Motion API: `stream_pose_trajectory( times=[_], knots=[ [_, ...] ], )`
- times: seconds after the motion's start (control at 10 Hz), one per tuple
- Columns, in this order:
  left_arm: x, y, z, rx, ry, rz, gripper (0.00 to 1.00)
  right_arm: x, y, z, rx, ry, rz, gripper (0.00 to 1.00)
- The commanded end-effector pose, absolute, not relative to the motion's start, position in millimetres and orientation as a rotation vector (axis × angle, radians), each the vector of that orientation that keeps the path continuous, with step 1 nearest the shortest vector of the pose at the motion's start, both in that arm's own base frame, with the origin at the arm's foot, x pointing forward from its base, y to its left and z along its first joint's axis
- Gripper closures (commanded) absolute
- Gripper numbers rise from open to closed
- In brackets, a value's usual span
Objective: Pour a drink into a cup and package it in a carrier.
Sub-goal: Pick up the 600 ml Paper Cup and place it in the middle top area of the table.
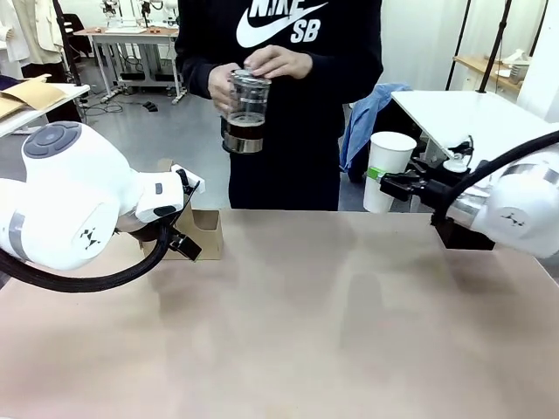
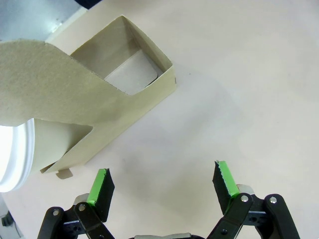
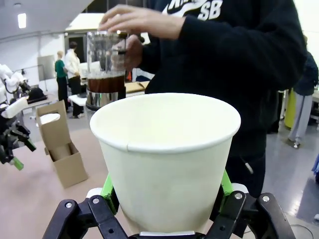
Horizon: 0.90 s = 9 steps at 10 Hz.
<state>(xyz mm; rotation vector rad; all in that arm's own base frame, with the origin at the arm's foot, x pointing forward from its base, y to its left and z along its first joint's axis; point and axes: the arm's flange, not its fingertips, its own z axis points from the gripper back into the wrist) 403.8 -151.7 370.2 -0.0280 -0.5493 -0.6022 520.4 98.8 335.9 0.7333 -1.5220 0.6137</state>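
The cup (image 1: 389,166), open-topped and upright, is clasped by the right jaws above the far edge of the surface (image 1: 332,314). The drink (image 1: 245,131) is held in a glass vessel (image 1: 248,96) in the person's hands (image 1: 278,61), untilted and apart from the cup, so pouring is judged not yet begun. The left jaws are spread wide and empty just beside the carrier (image 2: 124,99), which stands on the surface; next, vessel and cup must be brought together, with the cup steady and level under the vessel's rim.
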Motion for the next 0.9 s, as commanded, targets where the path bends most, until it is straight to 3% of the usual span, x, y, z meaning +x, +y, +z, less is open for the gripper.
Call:
stream_pose_trajectory(
  times=[0.0, 0.4, 0.8],
  knots=[
    [403.8, -151.5, 370.4, -0.029, -0.550, -0.602, 0.00, 543.3, 112.3, 322.3, 0.655, -1.525, 0.614, 0.14],
    [403.8, -151.5, 370.4, -0.029, -0.550, -0.602, 0.00, 551.6, 116.2, 297.0, 0.704, -1.456, 0.697, 0.14],
    [403.8, -151.5, 370.4, -0.029, -0.550, -0.602, 0.00, 549.4, 112.8, 300.5, 0.719, -1.467, 0.618, 0.14]
  ],
)
